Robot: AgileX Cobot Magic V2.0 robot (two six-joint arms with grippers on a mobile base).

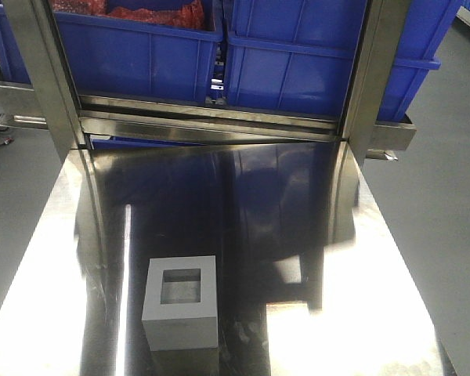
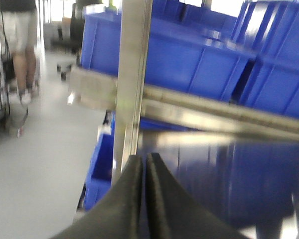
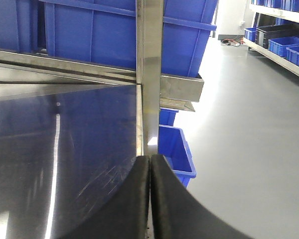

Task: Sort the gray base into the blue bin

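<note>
The gray base (image 1: 182, 323) sits on the shiny steel table (image 1: 298, 235) near its front edge, left of centre, with the square recess facing up. Nothing touches it. Two large blue bins stand side by side on the steel rack behind the table: the left blue bin (image 1: 141, 59) holds something red, and the inside of the right blue bin (image 1: 298, 70) is hidden. Neither gripper shows in the front view. My left gripper (image 2: 144, 157) is shut and empty, by the table's left post. My right gripper (image 3: 150, 157) is shut and empty over the table's right edge.
Steel posts (image 1: 39, 78) (image 1: 368, 78) frame the rack at the table's back corners. Smaller blue bins sit low beside the table (image 2: 102, 164) (image 3: 178, 149). A person (image 2: 17, 35) stands on the grey floor to the left. Shelves with bins (image 3: 284, 45) line the far right.
</note>
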